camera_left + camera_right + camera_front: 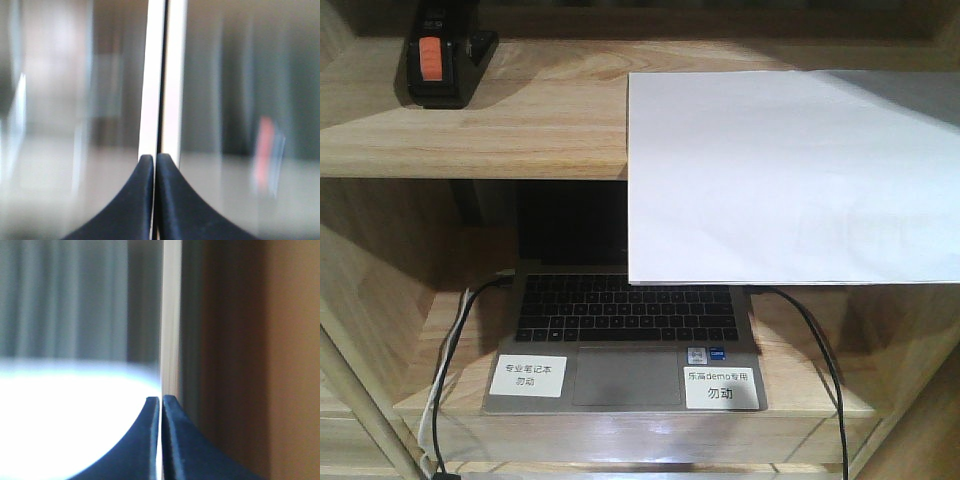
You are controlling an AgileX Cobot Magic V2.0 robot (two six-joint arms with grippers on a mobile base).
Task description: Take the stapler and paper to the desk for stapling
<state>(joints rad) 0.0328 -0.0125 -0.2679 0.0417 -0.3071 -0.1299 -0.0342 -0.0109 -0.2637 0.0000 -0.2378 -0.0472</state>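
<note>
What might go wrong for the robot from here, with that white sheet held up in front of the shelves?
1. The left gripper and right gripper each pinch the paper by a thin edge. Uneven arm motion might tear it, buckle it or let it slip.
2. The paper overlaps the open laptop in the front view, so lowering it carelessly might snag the screen.
3. The stapler sits on the shelf while both grippers look occupied.

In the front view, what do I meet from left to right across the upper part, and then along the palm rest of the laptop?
Upper part: stapler → paper. Palm rest: left label → touchpad → right label.
</note>
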